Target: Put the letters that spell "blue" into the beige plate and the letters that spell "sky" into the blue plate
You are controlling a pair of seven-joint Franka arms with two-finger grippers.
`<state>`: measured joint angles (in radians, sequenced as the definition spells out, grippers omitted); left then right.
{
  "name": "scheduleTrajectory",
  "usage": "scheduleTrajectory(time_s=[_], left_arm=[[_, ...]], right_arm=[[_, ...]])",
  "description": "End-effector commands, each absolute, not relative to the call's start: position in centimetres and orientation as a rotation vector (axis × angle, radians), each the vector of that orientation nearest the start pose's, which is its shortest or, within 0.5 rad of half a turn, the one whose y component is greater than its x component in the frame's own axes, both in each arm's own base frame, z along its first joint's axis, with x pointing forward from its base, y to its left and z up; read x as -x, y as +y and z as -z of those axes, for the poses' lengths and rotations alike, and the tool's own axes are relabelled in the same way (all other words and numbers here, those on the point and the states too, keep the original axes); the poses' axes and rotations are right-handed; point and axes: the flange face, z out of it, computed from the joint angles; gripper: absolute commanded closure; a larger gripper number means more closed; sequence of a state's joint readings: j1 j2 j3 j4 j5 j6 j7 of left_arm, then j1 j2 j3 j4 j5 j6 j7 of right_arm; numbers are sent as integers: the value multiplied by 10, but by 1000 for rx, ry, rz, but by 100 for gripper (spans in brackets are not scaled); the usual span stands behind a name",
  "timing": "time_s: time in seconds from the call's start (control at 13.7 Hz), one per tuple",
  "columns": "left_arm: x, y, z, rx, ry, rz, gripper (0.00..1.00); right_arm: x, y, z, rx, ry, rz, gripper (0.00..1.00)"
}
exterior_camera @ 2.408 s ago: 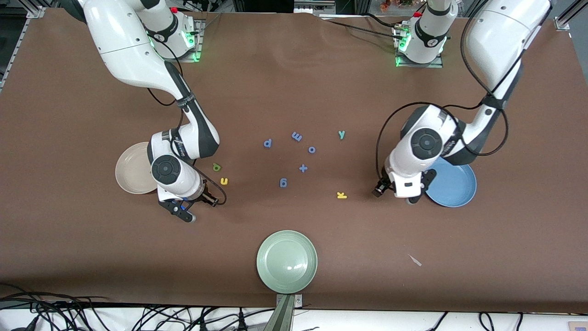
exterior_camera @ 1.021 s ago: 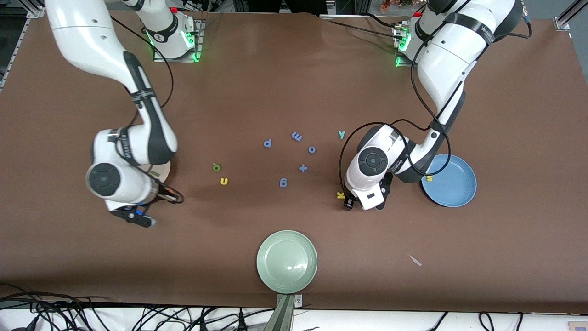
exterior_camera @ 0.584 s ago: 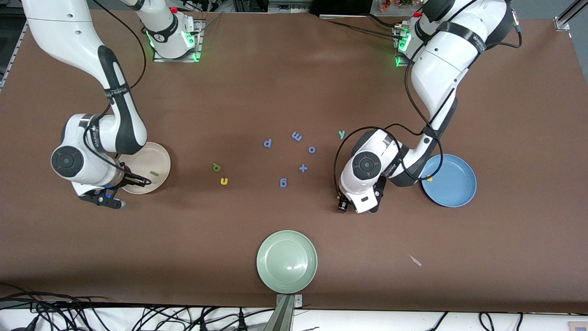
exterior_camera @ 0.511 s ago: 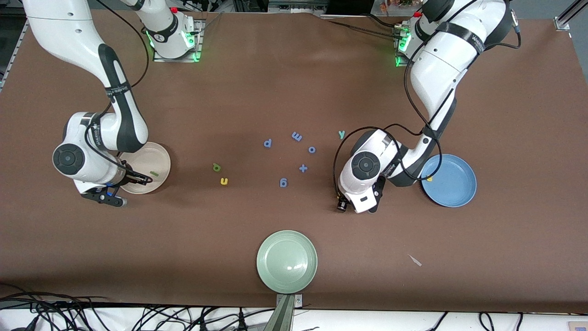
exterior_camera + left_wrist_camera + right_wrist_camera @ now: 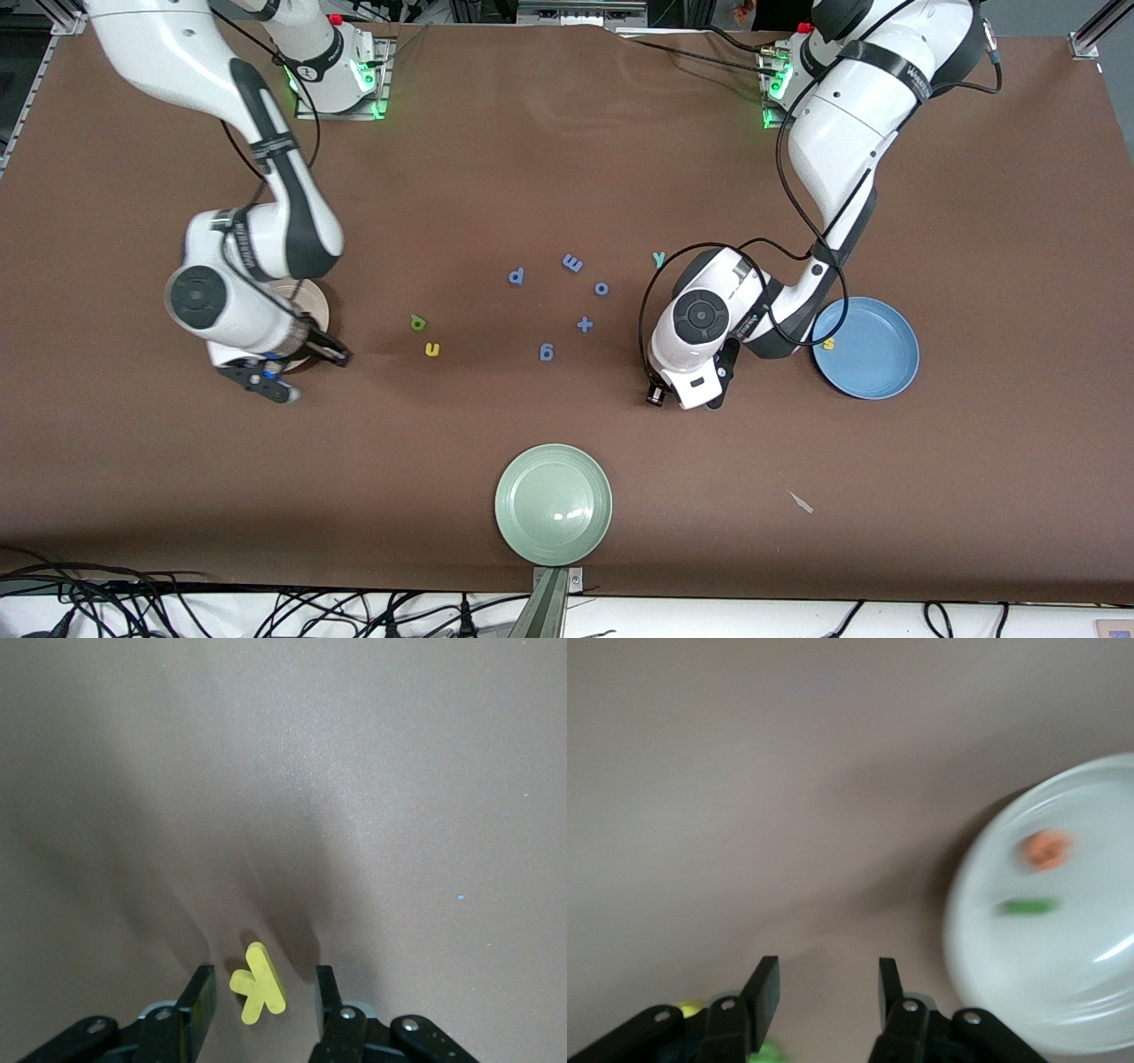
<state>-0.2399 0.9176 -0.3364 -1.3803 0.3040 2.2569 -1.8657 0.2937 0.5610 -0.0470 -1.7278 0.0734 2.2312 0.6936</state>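
Between my left gripper's (image 5: 258, 1005) parted fingers, the yellow k (image 5: 258, 996) lies flat on the table, not yet pinched; closing should take it. My right gripper (image 5: 822, 992), fingers spread and empty, hangs beside the beige plate (image 5: 1099, 992).

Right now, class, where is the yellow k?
The yellow k lies on the table between the left gripper's open fingers, hidden in the front view.

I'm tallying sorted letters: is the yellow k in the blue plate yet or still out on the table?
Out. The yellow k lies flat on the brown table between the open left gripper's fingers; the blue plate holds only a yellow s.
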Motion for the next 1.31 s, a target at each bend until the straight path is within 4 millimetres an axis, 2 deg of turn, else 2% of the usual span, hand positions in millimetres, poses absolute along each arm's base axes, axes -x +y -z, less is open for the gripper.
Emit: scheduleTrajectory(time_s=[0.0,0.15,0.22,0.29,0.44,0.66,0.73,1.02,1.09,1.24], left_arm=[[-648,-350,-180,2576,-1828,-40,53],[-647,-349,-178,2574,-1823,-41,53],[-647,-349,-178,2574,-1823,-41,55],[-648,-348,-178,2573,-1825,-41,65],[-648,-349,-178,2574,-1826,-40,68],[-651,-342,-178,2563,-1838,-45,87],[-655,-336,-184,2559,-1855,-42,89],[-676,-298,-222,2506,-1916,-35,91],[-682,-286,-231,2487,-1935,-30,91],[-695,-247,-240,2444,-1959,-27,91]], right_arm=[[-653,210,-228,2990,885,-75,47],[-647,234,-212,2968,935,-52,47],[-648,237,-211,2951,961,-31,47],[-645,244,-211,2944,969,-30,47],[-643,253,-207,2924,999,-32,47],[-633,279,-198,2885,1030,-25,47],[-630,282,-196,2882,1045,-28,47],[-615,280,-181,2908,1037,-58,47],[-613,279,-182,2921,1020,-64,47],[-614,279,-186,2939,972,-68,47]])
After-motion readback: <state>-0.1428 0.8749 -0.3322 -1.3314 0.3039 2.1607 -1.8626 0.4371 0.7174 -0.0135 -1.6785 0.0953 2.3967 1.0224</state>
